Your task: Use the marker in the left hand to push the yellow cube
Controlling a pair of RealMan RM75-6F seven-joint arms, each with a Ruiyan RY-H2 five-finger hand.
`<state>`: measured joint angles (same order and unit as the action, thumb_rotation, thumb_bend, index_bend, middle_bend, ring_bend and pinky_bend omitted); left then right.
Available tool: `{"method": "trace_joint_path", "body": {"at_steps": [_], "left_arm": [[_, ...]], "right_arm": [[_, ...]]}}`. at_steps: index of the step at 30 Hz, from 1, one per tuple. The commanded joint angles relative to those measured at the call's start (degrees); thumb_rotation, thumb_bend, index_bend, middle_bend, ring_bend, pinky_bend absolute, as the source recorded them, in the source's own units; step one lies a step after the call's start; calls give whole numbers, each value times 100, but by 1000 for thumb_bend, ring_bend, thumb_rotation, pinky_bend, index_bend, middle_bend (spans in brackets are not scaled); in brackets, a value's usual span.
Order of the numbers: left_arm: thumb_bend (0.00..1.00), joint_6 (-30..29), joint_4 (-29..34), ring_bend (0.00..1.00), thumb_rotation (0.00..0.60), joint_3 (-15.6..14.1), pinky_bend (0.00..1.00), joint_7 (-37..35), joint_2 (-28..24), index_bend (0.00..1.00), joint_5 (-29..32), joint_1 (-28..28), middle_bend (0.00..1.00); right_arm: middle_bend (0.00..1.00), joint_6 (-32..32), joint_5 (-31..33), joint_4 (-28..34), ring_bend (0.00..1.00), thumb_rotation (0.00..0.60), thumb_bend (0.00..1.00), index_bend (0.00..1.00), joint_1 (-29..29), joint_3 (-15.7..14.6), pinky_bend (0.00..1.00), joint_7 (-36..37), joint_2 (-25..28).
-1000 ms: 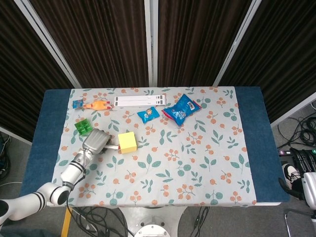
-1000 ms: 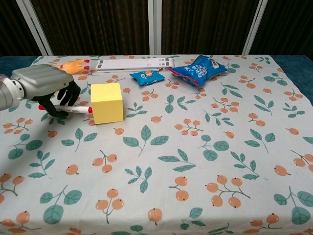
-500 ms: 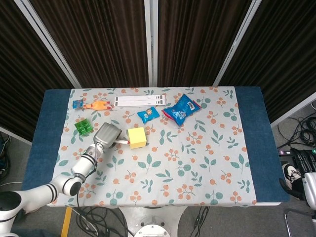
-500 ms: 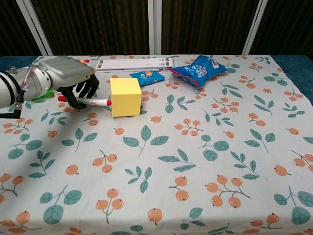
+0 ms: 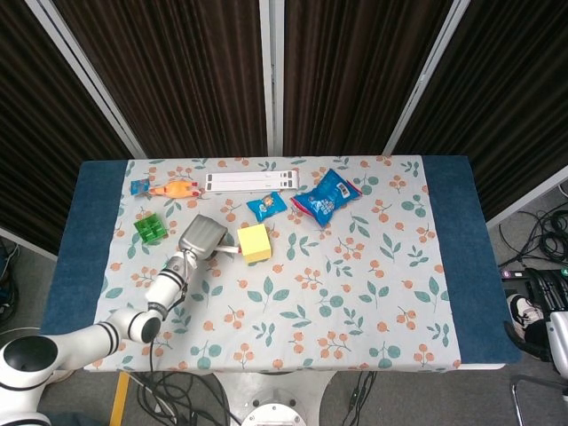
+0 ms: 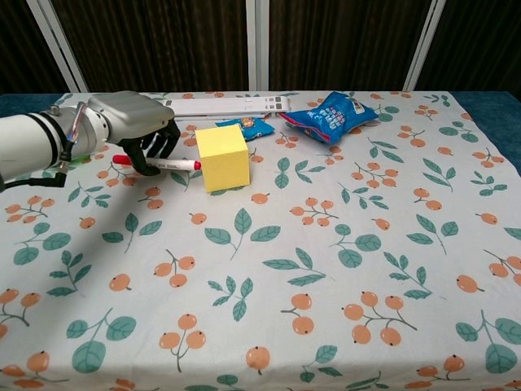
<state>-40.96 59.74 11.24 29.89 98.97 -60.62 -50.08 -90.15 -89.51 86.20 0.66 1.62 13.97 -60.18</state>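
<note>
— On the bench's [image 6: 391,269] left half, what has the left hand [image 6: 134,122] got?

— Its fingers are curled around a marker [image 6: 167,164], white-barrelled with red ends. The marker lies almost level, and its red tip reaches the left face of the yellow cube [image 6: 222,157]; whether it is touching or just short, I cannot tell from the chest view.

— And from above?

— The head view shows the same left hand [image 5: 200,237] just left of the yellow cube [image 5: 255,242], with the marker [image 5: 228,251] bridging the gap between them.

— Where does the cube sit?

— Left of centre on the leaf-and-fruit cloth, in front of a small blue snack packet [image 6: 246,125] and near a long white strip [image 6: 225,107] at the far edge. It looks slightly turned, not square to the bench edge.

— Anything else around?

— A bigger blue crisp bag [image 6: 332,109] to the right of the small packet, well apart from the cube. In the head view, a green block [image 5: 149,229] lies to the left of the hand, and an orange toy [image 5: 174,189] sits near the far left corner beside a small blue thing [image 5: 139,186].

— The right hand?

— Partly visible at the right edge of the head view.
</note>
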Motion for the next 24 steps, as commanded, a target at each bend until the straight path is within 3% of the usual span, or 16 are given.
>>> {"method": "trace_joint_path", "body": {"at_steps": [1, 24], "left_arm": [[359, -9, -20, 533, 600, -50, 578, 99, -86, 709, 152, 33, 717], [361, 97, -240, 533, 600, -44, 578, 495, 288, 708, 466, -613, 717]], "right_arm": [[98, 4, -7, -14, 0, 545, 199, 0, -1, -3, 0, 12, -7], [99, -10, 30, -36, 0, 545, 199, 0, 42, 3, 0, 43, 6]]}}
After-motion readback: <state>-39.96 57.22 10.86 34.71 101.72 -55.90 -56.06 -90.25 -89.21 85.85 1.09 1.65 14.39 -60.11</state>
